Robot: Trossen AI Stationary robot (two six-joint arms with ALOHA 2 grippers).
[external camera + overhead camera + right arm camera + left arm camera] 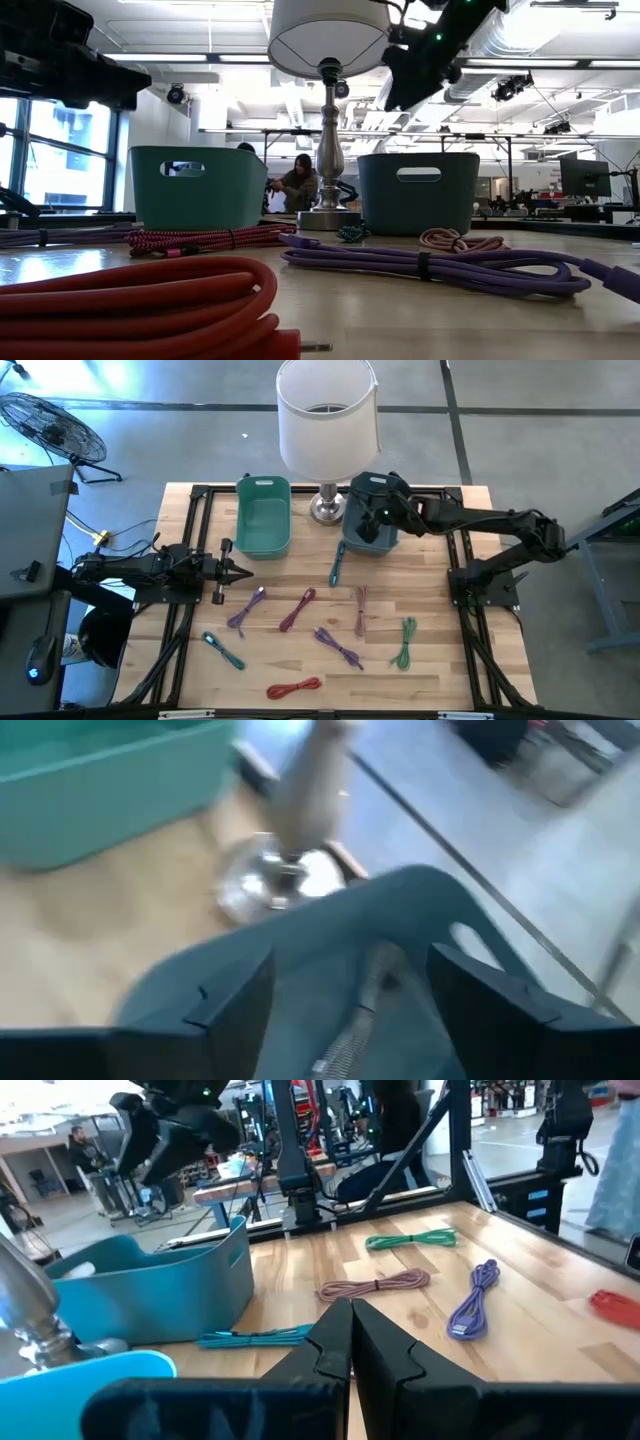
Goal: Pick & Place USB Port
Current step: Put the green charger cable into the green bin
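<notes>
Fingers of the right hand (350, 990) stand apart above the dark blue bin (368, 520) at the upper middle of the high frame, and nothing sits between them. In the right wrist frame a pale cable (362, 1010) lies inside that bin just under the gap, blurred, so its colour is hard to tell. The right arm reaches in from the right edge of the high frame. Just left of the blue bin stands a lamp (327, 415) with a white shade and a metal foot, and left of the lamp sits a green bin (263, 515).

Fingers of the left hand (243, 571) are pressed together and hold nothing; it hovers at the left middle of the high frame, below the green bin, pointing toward the centre of the counter (440, 660).

Loose cables lie across the lower half of the high frame: a teal cable (336, 563) just below the blue bin, a purple cable (246, 608) nearest the left hand, a dark red cable (297, 609) beside it, a pink cable (360, 608), another purple cable (338, 645), a green cable (406, 641), a second teal cable (222, 649) at lower left, and a bright red cable (293, 687) at the bottom
</notes>
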